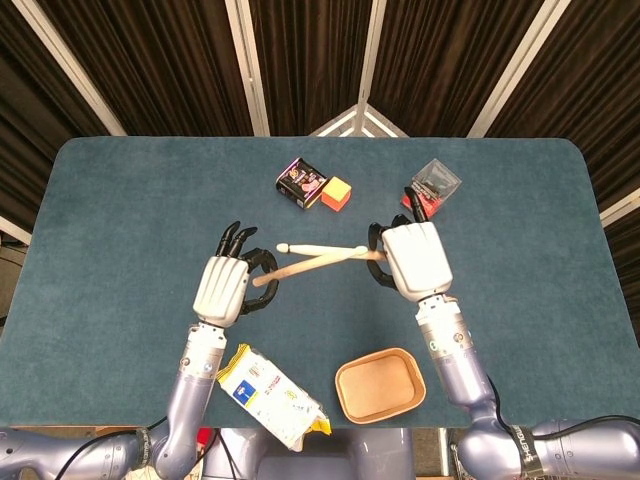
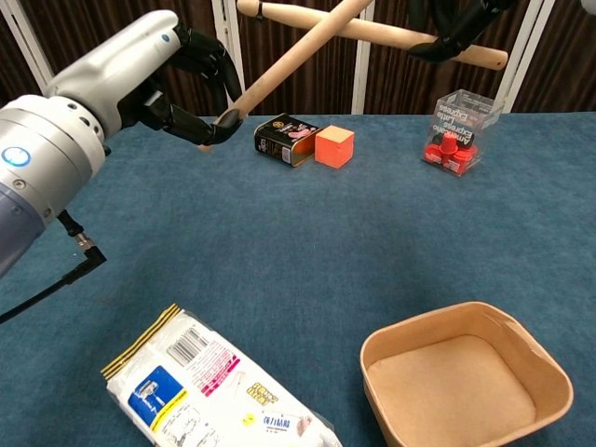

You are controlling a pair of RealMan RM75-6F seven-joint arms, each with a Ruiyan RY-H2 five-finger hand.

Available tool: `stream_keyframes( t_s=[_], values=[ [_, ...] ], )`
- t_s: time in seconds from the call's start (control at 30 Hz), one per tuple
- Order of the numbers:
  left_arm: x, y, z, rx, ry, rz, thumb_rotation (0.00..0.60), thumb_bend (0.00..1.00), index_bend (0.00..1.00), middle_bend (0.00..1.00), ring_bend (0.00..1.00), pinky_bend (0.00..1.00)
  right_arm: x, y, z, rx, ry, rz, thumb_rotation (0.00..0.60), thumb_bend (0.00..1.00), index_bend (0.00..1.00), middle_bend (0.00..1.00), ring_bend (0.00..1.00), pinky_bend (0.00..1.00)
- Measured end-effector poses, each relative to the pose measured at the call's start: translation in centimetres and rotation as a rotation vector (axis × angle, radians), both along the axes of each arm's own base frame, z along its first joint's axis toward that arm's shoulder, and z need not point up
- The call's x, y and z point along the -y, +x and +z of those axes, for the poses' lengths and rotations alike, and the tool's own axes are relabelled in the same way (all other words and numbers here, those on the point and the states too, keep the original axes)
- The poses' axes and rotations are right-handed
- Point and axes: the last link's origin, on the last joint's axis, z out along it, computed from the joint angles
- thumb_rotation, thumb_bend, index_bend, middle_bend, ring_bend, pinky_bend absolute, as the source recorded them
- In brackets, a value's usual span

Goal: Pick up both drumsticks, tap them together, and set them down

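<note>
Two pale wooden drumsticks are held crossed above the middle of the table. One drumstick [image 1: 322, 248] lies level. The other drumstick [image 1: 300, 266] slants across it.

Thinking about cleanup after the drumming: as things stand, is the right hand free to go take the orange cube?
Probably not yet. The right hand holds a drumstick crossed under the left hand's drumstick. The orange cube sits uncovered beside the dark box, so the path looks free once the stick is set down.

Robotics laboratory test cell: blue-felted worktop [image 1: 120, 200] backed by dark pleated curtains [image 1: 310, 60] with pale framing struts (no domestic furnishings visible).
</note>
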Motion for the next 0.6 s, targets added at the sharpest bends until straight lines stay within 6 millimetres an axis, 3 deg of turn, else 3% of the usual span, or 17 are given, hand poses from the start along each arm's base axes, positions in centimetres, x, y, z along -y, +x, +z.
stream_keyframes(
  t_s=[0.6],
  values=[
    [0.25, 0.74, -0.27, 0.005, 0.001, -0.024, 0.6, 0.48, 0.55, 0.64, 0.14, 0.0, -0.41, 0.1, 0.3, 0.001, -0.001, 0.011, 0.6, 0.49, 0.62, 0.69, 0.45, 0.04]
  ],
)
